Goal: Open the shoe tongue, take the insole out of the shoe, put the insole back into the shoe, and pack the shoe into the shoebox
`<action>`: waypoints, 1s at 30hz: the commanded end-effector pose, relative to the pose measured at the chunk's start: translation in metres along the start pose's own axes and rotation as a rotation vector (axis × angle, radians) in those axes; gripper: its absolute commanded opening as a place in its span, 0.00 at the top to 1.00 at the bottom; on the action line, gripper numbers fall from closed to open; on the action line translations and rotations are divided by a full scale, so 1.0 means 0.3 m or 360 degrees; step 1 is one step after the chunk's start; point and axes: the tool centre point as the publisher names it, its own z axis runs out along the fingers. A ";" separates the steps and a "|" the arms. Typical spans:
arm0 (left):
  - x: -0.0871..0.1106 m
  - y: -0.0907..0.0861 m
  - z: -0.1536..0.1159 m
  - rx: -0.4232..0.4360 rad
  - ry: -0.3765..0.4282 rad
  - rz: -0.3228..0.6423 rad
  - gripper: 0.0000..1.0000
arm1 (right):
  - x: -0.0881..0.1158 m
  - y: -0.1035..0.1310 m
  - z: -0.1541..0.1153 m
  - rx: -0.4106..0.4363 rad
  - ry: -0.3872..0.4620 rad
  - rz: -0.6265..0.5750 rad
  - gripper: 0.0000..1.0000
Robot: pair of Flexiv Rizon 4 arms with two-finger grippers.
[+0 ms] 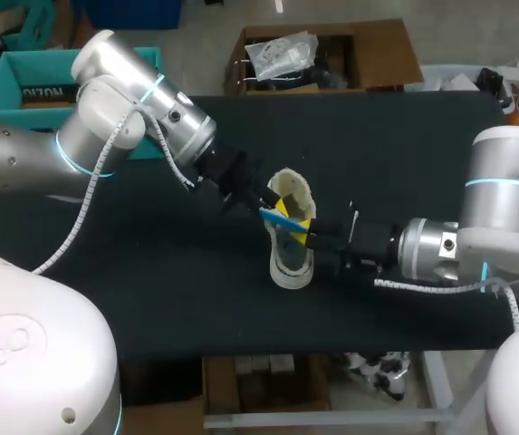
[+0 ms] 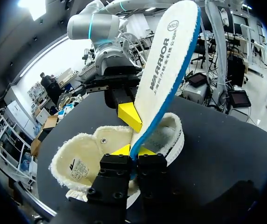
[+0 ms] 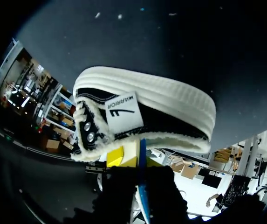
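One shoe (image 1: 292, 263) at counter (image 1: 150, 299) centre; one insole (image 2: 170, 70) pinched by your left fingers (image 2: 127, 150) (10 o'clock) and right fingers (image 3: 126, 156) (3 o'clock).

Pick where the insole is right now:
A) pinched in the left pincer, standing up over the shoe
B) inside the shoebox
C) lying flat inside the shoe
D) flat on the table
A: in the left wrist view, the left pincer has both yellow tips clamped on the blue edge of the insole, which stands up over the open shoe.

Left arm (image 1: 105, 127), right arm (image 1: 504, 217): silver-white rounded tubes, glowing cyan rings (image 1: 504, 185), coiled white cables (image 1: 89, 198), black wrist ends.
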 end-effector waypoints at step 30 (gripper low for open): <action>0.050 -0.115 0.005 0.0144 0.0002 0.0095 1.00 | 0.022 0.080 0.000 0.0023 0.0006 0.0040 1.00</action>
